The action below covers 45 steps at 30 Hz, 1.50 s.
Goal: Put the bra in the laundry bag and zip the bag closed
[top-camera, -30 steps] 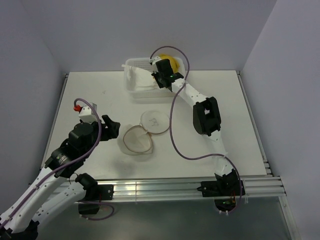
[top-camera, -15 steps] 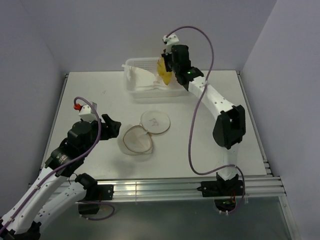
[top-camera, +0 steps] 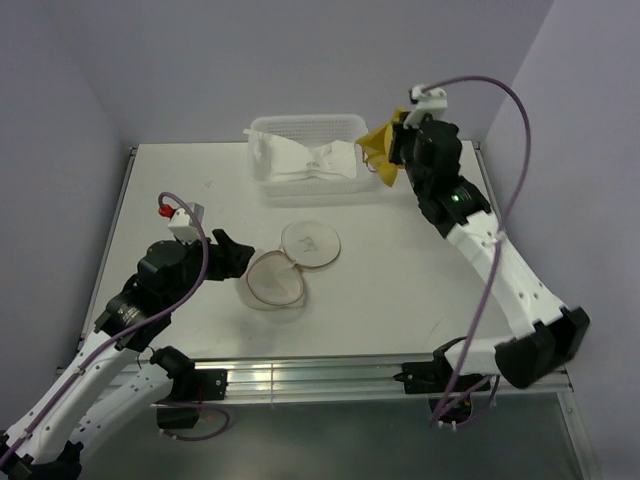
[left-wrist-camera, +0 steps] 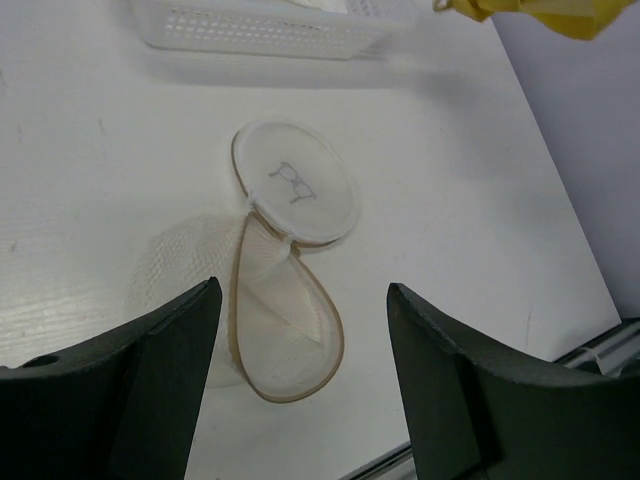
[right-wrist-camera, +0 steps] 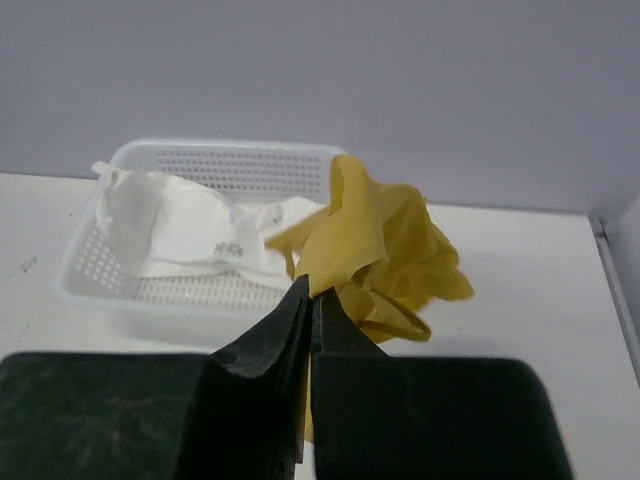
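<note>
My right gripper [top-camera: 390,160] is shut on the mustard-yellow bra [top-camera: 378,158] and holds it in the air at the right end of the basket. In the right wrist view the bra [right-wrist-camera: 375,245] hangs crumpled from the closed fingertips [right-wrist-camera: 312,292]. The laundry bag [top-camera: 272,280] lies flattened mid-table, its pinkish rim open, its round lid [top-camera: 311,242] with a dark mark flipped back beside it. The bag [left-wrist-camera: 275,320] and lid [left-wrist-camera: 297,182] also show in the left wrist view. My left gripper [top-camera: 236,255] is open and empty just left of the bag.
A white perforated plastic basket [top-camera: 300,125] stands at the back, with a white cloth piece [top-camera: 305,160] in it; both show in the right wrist view [right-wrist-camera: 190,232]. The table's rail edge [top-camera: 330,372] runs along the front. Purple walls close in on three sides.
My right gripper has lifted the bra out of the basket and swung it right, past the basket's right end. The left gripper has shifted slightly toward the bag.
</note>
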Each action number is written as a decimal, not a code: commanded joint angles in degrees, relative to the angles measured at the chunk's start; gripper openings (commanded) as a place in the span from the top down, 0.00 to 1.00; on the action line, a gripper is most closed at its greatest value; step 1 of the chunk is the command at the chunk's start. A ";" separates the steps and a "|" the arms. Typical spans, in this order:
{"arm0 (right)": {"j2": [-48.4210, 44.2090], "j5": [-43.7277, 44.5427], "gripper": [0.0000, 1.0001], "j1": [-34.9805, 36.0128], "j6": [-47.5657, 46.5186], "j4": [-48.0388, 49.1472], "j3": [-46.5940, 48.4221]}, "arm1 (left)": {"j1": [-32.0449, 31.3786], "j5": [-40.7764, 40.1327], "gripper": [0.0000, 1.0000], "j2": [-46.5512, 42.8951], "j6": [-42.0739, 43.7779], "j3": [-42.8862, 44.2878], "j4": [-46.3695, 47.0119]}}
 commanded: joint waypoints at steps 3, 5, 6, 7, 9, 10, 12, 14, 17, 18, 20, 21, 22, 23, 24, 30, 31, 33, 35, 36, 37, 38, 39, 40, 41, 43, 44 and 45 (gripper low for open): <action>-20.01 6.81 1.00 -0.17 10.76 -6.59 -15.06 | 0.18 9.11 0.27 2.76 -0.62 -0.31 6.96; -24.41 4.44 1.00 -0.17 14.80 -9.31 -21.37 | -0.08 11.41 0.27 3.99 -1.58 -0.40 8.64; -25.12 0.16 1.00 -0.08 15.43 -9.94 -23.41 | -0.52 13.25 0.27 5.65 -1.94 -0.31 9.95; -25.56 -1.27 0.99 -0.08 16.05 -10.29 -25.09 | -1.04 14.22 0.27 6.54 -2.37 -0.05 10.66; -25.04 -3.47 0.91 0.00 17.55 -11.26 -28.70 | -2.53 15.28 0.26 9.87 -3.34 0.31 12.41; -24.00 -6.53 0.80 -0.08 17.55 -12.31 -29.05 | -4.37 15.46 0.26 11.11 -4.22 0.57 13.82; -24.86 -7.00 0.69 0.36 19.83 -13.72 -31.42 | -6.66 15.64 0.26 15.31 -4.49 1.53 15.06; -29.42 -9.27 0.37 0.36 21.58 -12.07 -36.32 | -10.35 13.28 0.26 18.31 -5.01 2.59 16.29; -37.06 -11.22 0.14 0.36 22.38 -11.78 -41.36 | -14.75 10.56 0.25 26.64 -4.58 4.17 19.09; -38.39 -10.35 0.15 0.27 22.29 -12.57 -41.88 | -16.33 10.11 0.26 28.59 -4.31 4.78 20.06; -41.90 -7.28 0.18 0.36 23.51 -14.33 -43.03 | -17.83 8.79 0.26 34.46 -3.17 7.49 22.08; -43.05 -6.83 0.21 0.36 24.39 -14.42 -43.47 | -19.23 8.35 0.26 36.59 -2.82 8.56 22.53; -45.58 -6.30 0.23 0.36 26.32 -13.47 -44.95 | -19.94 7.91 0.26 38.52 -1.60 11.00 22.97; -47.17 -5.86 0.26 0.36 27.21 -12.85 -45.92 | -20.64 7.56 0.26 40.54 -0.98 12.25 23.67; -49.80 -4.90 0.32 0.36 27.91 -12.50 -46.80 | -21.69 7.55 0.26 44.57 -0.54 13.56 23.59; -57.55 2.13 0.61 0.27 30.47 -14.69 -48.40 | -24.86 2.38 0.26 61.81 1.23 25.78 17.90; -59.82 2.31 0.62 0.27 30.55 -14.86 -48.39 | -24.87 -0.16 0.27 63.66 0.53 27.88 17.09; -63.08 2.05 0.64 0.27 30.56 -14.95 -48.48 | -24.87 -0.88 0.30 68.15 -0.09 29.13 16.21; -64.85 1.97 0.64 0.27 30.38 -14.95 -48.48 | -24.87 -0.36 0.30 70.96 -1.14 29.84 16.64; -65.38 1.70 0.64 0.27 30.12 -14.95 -48.57 | -24.87 -0.18 0.30 71.84 -1.41 29.84 17.16; -66.34 1.09 0.64 0.18 30.12 -14.87 -48.57 | -24.87 -0.18 0.31 72.64 -1.93 30.19 17.60; -66.70 0.91 0.64 0.27 30.03 -14.69 -48.66 | -24.87 -0.35 0.30 74.21 -2.11 30.62 17.44; -67.05 0.56 0.64 0.27 30.03 -14.43 -48.83 | -24.87 -0.36 0.31 75.01 -2.20 31.06 17.35; -67.31 -0.66 0.64 0.27 29.94 -13.99 -49.36 | -24.87 -0.36 0.31 75.71 -1.94 31.59 18.30; -67.40 -1.19 0.64 0.18 30.11 -13.81 -49.62 | -24.87 -0.01 0.32 76.76 -1.77 31.68 19.18; -67.84 -2.86 0.64 0.27 30.29 -13.46 -50.67 | -24.87 1.13 0.37 77.56 -1.33 31.16 21.64; -68.02 -3.22 0.64 0.27 30.47 -13.20 -51.11 | -24.87 2.18 0.39 78.26 -1.15 30.89 24.26; -68.71 -3.48 0.64 0.27 30.73 -13.11 -51.55 | -24.87 2.37 0.44 78.70 -1.15 30.63 24.64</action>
